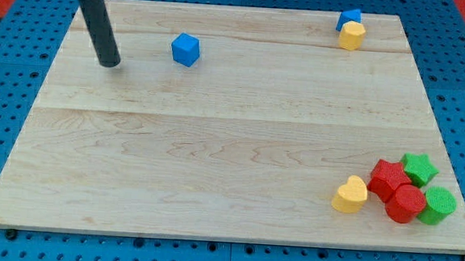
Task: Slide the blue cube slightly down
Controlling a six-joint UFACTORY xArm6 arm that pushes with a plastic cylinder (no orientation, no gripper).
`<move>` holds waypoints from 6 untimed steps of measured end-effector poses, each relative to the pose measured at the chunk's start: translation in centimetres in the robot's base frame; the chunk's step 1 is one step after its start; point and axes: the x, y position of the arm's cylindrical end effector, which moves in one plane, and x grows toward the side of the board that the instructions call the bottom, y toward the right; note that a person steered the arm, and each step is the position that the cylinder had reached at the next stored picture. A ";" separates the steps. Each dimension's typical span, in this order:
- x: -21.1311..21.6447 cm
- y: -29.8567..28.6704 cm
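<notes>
My tip (110, 61) rests on the counter (215, 146) near its upper left; the arm carries no gripper, only this rod. The blue cube (186, 49) sits apart at the tip's 2 o'clock. Other blocks cluster far right.

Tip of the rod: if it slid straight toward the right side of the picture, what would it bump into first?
Most likely the blue cube. My tip sits to the cube's left and a little lower in the view, so it might only clip the cube's lower edge; depth is hard to judge.
</notes>
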 end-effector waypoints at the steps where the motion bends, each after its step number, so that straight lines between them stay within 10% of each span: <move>1: -3.9 4.6; 6: -0.5 9.1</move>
